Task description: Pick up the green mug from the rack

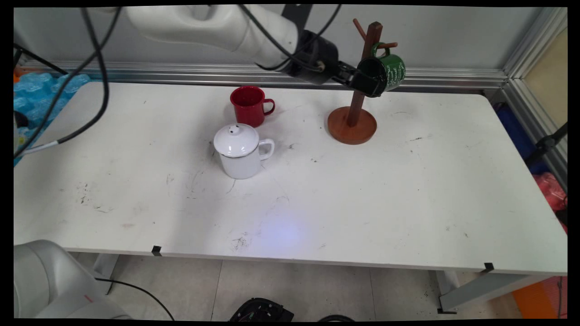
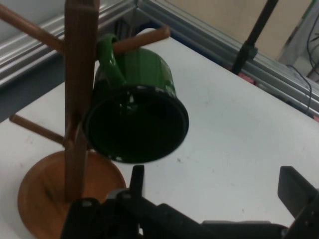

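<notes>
A dark green mug (image 1: 390, 70) hangs by its handle from a peg of the wooden mug tree (image 1: 352, 127), mouth tilted toward my hand. My gripper (image 1: 355, 79) hovers just left of the mug's rim, high above the table. In the hand view the green mug (image 2: 149, 74) hangs on a peg beside the tree's post (image 2: 79, 74). My gripper (image 2: 215, 174) is open beneath it, one finger (image 2: 136, 179) right under the rim and the other far to the right. Nothing sits between the fingers.
A red mug (image 1: 248, 105) stands at the back middle of the white table (image 1: 362, 203). In front of it is a white mug with a lid (image 1: 240, 154). An aluminium rail runs along the table's back and right sides.
</notes>
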`<control>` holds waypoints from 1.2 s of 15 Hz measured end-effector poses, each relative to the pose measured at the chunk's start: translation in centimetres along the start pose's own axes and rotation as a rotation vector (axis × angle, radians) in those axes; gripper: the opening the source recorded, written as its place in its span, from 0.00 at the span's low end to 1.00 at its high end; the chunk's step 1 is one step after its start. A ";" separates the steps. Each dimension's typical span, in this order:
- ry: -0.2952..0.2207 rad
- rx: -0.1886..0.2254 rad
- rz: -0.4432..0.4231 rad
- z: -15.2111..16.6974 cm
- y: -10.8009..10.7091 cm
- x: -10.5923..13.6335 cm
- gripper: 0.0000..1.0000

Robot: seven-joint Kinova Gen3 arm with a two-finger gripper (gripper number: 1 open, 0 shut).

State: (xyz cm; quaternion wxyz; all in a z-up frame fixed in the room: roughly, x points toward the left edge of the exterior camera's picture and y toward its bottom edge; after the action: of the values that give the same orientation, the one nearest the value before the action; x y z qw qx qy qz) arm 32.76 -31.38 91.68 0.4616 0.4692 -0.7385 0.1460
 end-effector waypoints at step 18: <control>0.047 0.033 -0.110 9.3 0.2 1.8 1.00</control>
State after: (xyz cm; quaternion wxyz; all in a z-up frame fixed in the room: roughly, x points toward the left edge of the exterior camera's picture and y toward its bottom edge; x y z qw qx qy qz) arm 27.27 -38.35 88.26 0.4783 0.5131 -0.6980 0.1436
